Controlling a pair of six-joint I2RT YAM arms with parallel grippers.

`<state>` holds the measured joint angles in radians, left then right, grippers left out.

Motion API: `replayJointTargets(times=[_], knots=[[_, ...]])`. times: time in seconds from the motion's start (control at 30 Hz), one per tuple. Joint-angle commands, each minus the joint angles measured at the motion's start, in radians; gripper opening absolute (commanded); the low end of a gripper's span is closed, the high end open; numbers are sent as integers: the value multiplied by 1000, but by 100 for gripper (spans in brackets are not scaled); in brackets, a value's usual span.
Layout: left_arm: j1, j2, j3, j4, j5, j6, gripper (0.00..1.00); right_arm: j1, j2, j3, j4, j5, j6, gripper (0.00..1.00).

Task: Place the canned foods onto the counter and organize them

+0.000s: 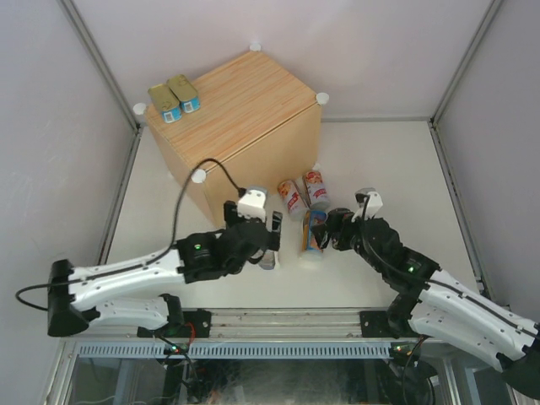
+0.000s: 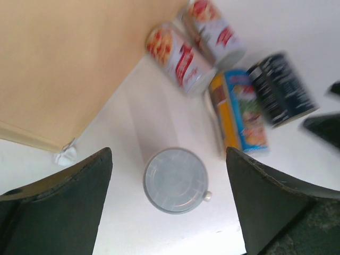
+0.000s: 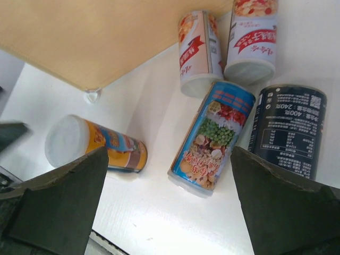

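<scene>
- White walls (image 1: 380,51) are closing in a white table (image 1: 380,169) on three sides. We are seeing the widest open room on its right half, between the counter and the right wall.
- Set at the far middle and turned corner-on toward us, the counter (image 1: 245,110), a light-wood box, is leaving only a narrow strip of table along the left wall.
- Our left arm (image 1: 126,283) is reaching in low from the near left edge, its wrist ending just off the counter's near corner. A black cable (image 1: 190,181) is looping up past that corner.
- Our right arm (image 1: 456,304) is stretching diagonally from the near right corner toward the table's middle.
- Our left gripper (image 2: 169,156) is hanging with its fingers spread wide on either side of the orange can (image 3: 114,149). The can's pale lid is facing the left wrist camera, untouched.
- Our right gripper (image 3: 170,151) is also gaping wide and holding nothing, pointing at the blue can and the dark can.
- The blue can (image 1: 314,229) is lying on the table with the dark can (image 3: 287,130) just beside it.
- Two red-white cans (image 1: 289,197) are sitting side by side close to the counter's near right face. They are lying on their sides.
- Two flat tins (image 1: 173,97) are resting side by side on the counter's left corner, near its edge.
- One white knob (image 1: 198,175) is marking the counter's near corner.
</scene>
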<state>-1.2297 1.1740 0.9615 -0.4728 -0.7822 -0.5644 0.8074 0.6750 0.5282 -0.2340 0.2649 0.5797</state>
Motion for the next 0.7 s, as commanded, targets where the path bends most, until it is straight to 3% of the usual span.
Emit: replayJointTargets(times=[0.0,0.17,0.37,0.67], knots=[[2,-183,-48,121,-31,24,91,94,42,32,44,91,-80,97],[-6,-333,-108,138,-40,5,91,245,111,52,100,173,-154,99],[-11,-381,-130,105,-55,-5,90,415,242,78,197,300,-245,99],[-12,-450,-183,61,-96,-33,89,491,443,156,316,307,-310,99]])
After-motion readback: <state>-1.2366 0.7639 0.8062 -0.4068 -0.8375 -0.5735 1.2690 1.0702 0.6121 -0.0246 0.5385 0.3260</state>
